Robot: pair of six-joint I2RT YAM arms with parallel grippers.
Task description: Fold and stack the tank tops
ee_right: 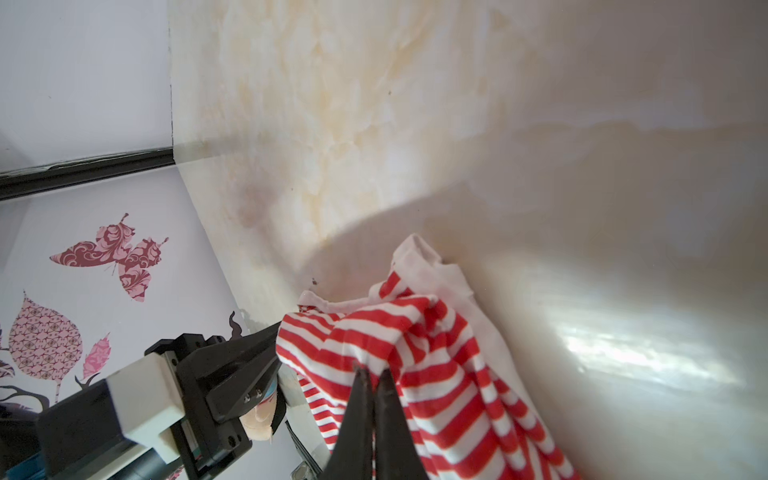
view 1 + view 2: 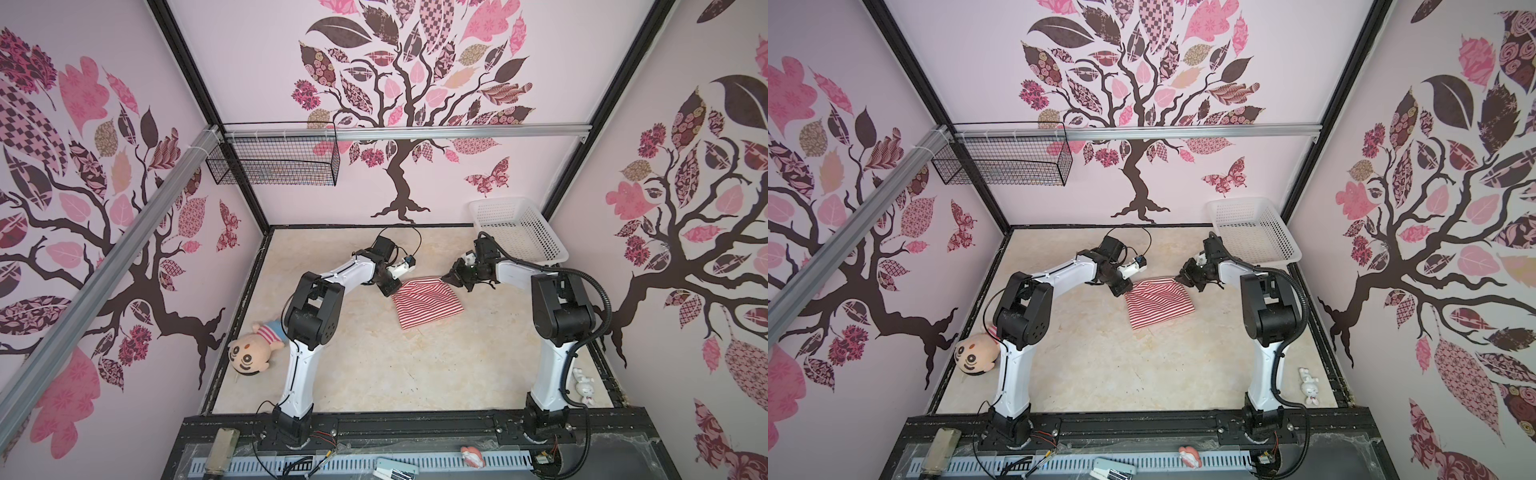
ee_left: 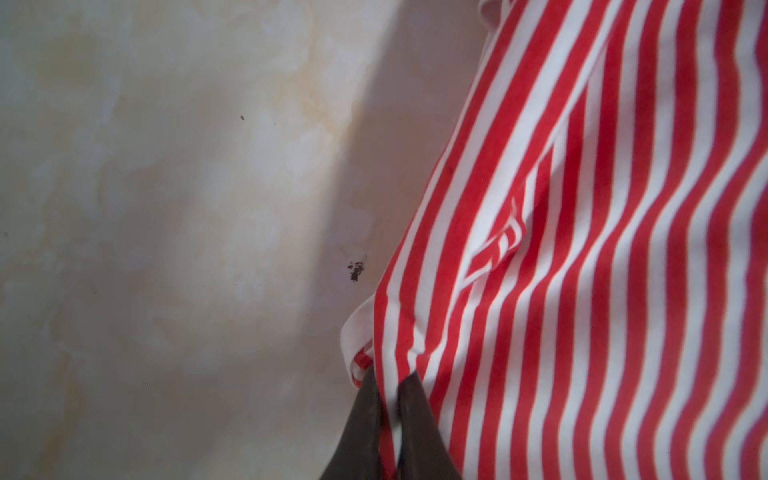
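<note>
Only one tank top (image 2: 426, 303) shows, lying folded mid-counter (image 2: 374, 374), its far edge lifted at both corners. Of two arms, the left gripper (image 3: 390, 415) has its fingers (image 3: 361, 432) narrowly parted with a fabric fold between them; the right gripper (image 1: 372, 399) is clamped tight on bunched cloth. One white basket (image 2: 519, 228) sits beyond the top, near the right arm; one plush doll (image 2: 253, 349) lies well apart, partly hidden behind the left arm. Bare counter spreads nearside of the top.
</note>
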